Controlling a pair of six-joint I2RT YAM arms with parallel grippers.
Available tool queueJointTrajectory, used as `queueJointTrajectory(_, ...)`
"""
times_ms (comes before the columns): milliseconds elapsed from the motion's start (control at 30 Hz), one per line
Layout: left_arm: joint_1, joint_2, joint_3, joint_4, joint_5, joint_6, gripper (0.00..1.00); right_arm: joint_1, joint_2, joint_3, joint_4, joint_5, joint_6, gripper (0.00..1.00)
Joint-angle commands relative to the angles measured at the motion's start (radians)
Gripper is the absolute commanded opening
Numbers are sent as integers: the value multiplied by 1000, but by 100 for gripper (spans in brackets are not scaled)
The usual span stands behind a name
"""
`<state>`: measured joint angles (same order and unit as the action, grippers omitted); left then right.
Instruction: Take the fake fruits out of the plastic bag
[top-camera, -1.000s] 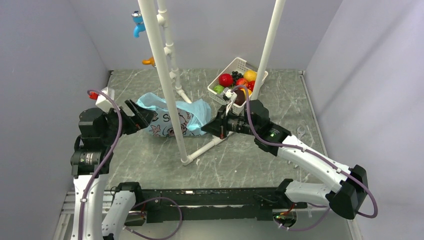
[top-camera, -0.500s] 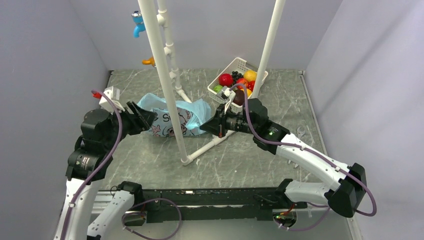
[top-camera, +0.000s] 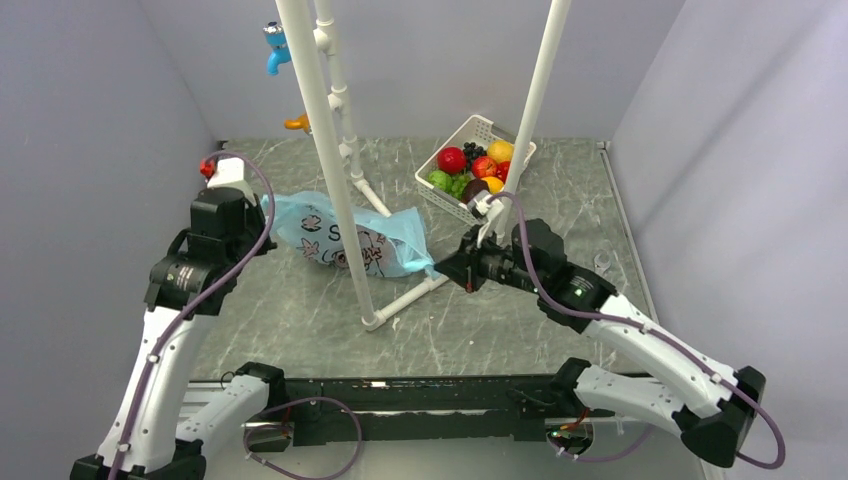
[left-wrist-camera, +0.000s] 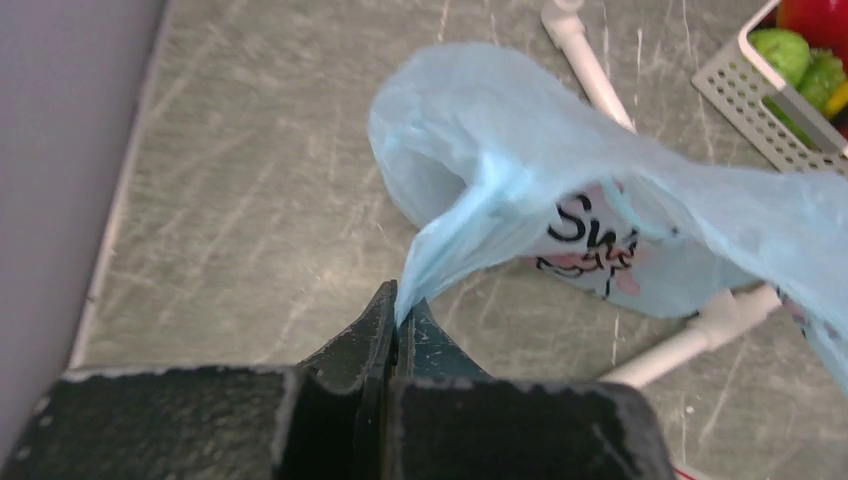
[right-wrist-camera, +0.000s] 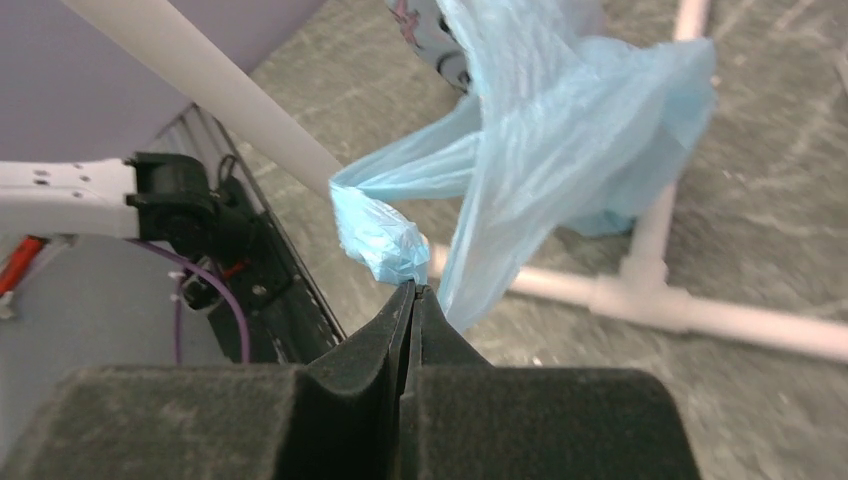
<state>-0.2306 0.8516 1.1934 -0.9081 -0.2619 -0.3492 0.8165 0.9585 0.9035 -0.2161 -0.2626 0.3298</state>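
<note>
The light-blue plastic bag with its printed white panel lies stretched between my two grippers, behind the white pole. My left gripper is shut on the bag's left edge, the film pinched at its tips. My right gripper is shut on a twisted handle at the bag's right end. The bag bulges, but its contents are hidden. Red and orange fake fruits lie in the white basket.
A white pipe frame stands mid-table: an upright pole in front of the bag and a base pipe running under the bag's right end. The basket also holds green and dark fruits. Grey walls close in left and right.
My left gripper went from open to shut on the bag's left edge and drew back left. The right gripper pulled its handle right and toward the near edge, stretching the bag.
</note>
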Motion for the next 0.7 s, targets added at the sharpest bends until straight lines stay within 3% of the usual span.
queueJointTrajectory(0, -3, 46, 140, 22, -115, 168, 0, 11, -92, -48, -180, 136, -44, 0)
queueJointTrajectory(333, -3, 230, 318, 34, -219, 436, 0, 61, -88, -170, -165, -30, -5, 0)
queueJointTrajectory(467, -3, 216, 304, -21, 30, 406, 0, 83, -52, -87, -247, 125, -48, 2)
queueJointTrajectory(533, -3, 169, 261, -22, 135, 363, 0, 82, -34, -29, -259, 182, -71, 12)
queueJointTrajectory(667, -3, 67, 162, 15, 228, 270, 0, 81, -1, 67, -170, 220, -97, 40)
